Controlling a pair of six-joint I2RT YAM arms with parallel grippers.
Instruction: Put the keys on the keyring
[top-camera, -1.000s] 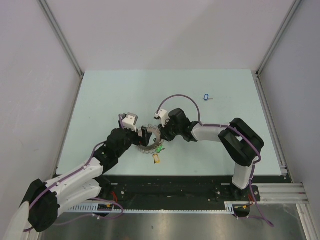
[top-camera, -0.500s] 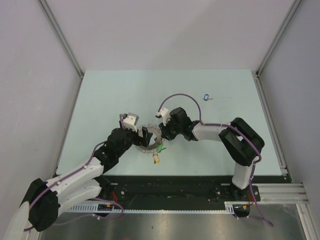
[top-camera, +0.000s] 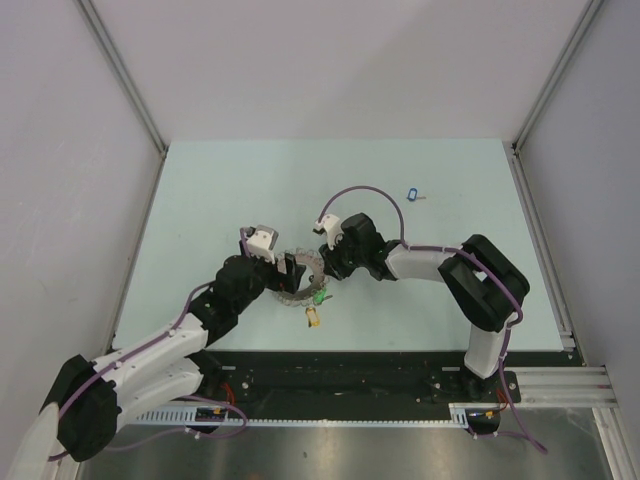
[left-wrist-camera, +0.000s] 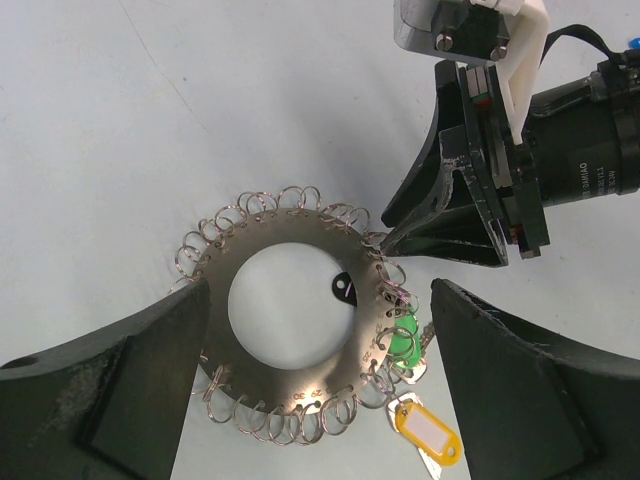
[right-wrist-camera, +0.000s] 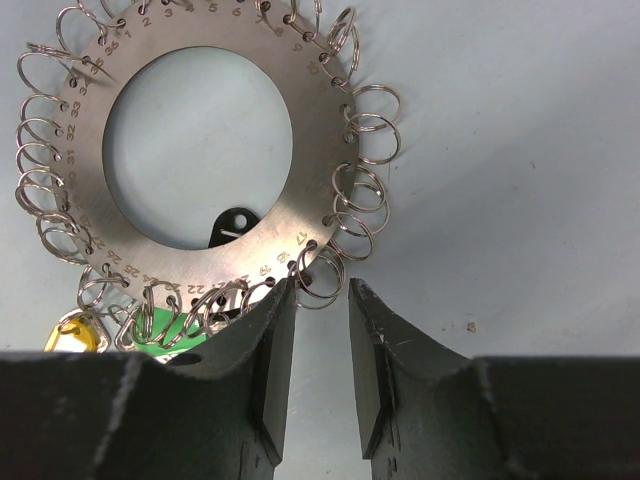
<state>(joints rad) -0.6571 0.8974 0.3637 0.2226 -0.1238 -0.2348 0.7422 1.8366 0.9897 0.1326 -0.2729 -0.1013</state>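
Observation:
The keyring (top-camera: 300, 271) is a flat silver disc fringed with small split rings, lying on the table between both grippers. My left gripper (left-wrist-camera: 318, 295) is open wide, with one finger on each side of the keyring (left-wrist-camera: 290, 395). My right gripper (right-wrist-camera: 322, 290) is narrowly open at the keyring's (right-wrist-camera: 312, 130) edge. One small split ring lies at its fingertips, and nothing is pinched. A key with a blue tag (top-camera: 413, 193) lies alone at the far right of the table, away from both arms.
Green (left-wrist-camera: 403, 340) and yellow (left-wrist-camera: 425, 432) tags lie at the keyring's near side, and a black one shows through its hole. The right gripper's fingers (left-wrist-camera: 450, 200) show in the left wrist view beside the disc. Grey walls enclose the pale table (top-camera: 220, 190).
The right gripper's jaws have parted a little at the keyring's edge. The left arm and its wide jaws have stayed still.

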